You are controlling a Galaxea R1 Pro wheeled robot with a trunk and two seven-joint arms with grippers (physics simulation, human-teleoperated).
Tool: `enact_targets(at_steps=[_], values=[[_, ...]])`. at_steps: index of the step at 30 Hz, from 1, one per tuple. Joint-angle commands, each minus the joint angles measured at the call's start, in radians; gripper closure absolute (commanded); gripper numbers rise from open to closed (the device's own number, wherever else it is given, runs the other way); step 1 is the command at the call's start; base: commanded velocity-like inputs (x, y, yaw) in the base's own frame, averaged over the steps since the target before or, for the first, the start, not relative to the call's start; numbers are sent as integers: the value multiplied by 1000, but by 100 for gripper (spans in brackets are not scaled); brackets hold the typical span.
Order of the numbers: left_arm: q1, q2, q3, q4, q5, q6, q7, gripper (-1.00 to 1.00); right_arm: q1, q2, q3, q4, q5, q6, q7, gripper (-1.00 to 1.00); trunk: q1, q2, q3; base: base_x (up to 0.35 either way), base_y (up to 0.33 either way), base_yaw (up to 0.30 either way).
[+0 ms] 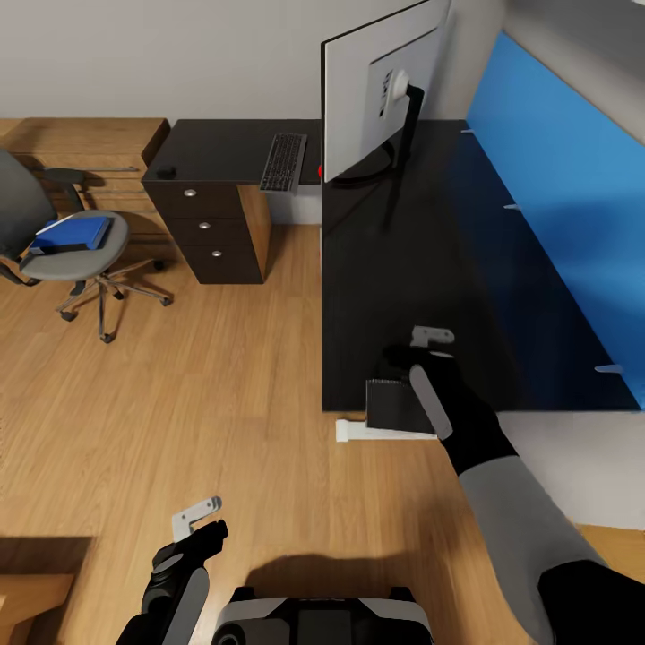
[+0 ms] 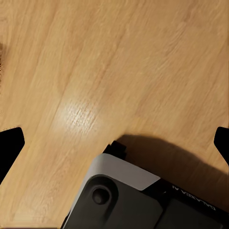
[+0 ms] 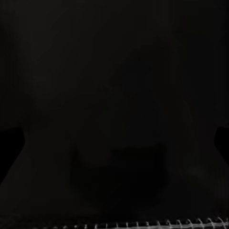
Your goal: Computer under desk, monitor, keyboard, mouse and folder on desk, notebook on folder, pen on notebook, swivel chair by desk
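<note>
The notebook [image 1: 392,405], dark with a spiral edge [image 3: 157,223], lies at the near edge of the black desk [image 1: 421,251]. My right gripper [image 1: 417,348] hangs open just beyond it, over bare desk top. The monitor [image 1: 376,94] stands on the desk with its grey back to me. The keyboard [image 1: 284,161] and the mouse [image 1: 164,171] rest on the desk's far wing above the drawers. The blue folder [image 1: 72,235] lies on the swivel chair [image 1: 76,255], which is apart from the desk. My left gripper [image 1: 202,521] is open over the floor. The computer and the pen are hidden.
A blue wall panel [image 1: 564,188] runs along the desk's right side. A light-wood shelving counter [image 1: 85,143] stands behind the chair. The drawer unit [image 1: 210,228] sits under the far wing. Wood floor [image 2: 119,71] lies open between me and the chair. Wooden furniture [image 1: 27,591] is at my lower left.
</note>
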Motion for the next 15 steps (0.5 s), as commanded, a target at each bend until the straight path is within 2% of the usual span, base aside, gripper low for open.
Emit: enact_targets(at_steps=[1,15], values=[[0,0,-1,-2,9,2,8,-100,3,0,2,-9,-11,4,-10,-100,0,-2,-1,-292,0,0],[0,1,-1,-1,9,4,9,-100,114,-1,2,-177,-11,16,-10,-100,0,-2,-1,-328,0,0]])
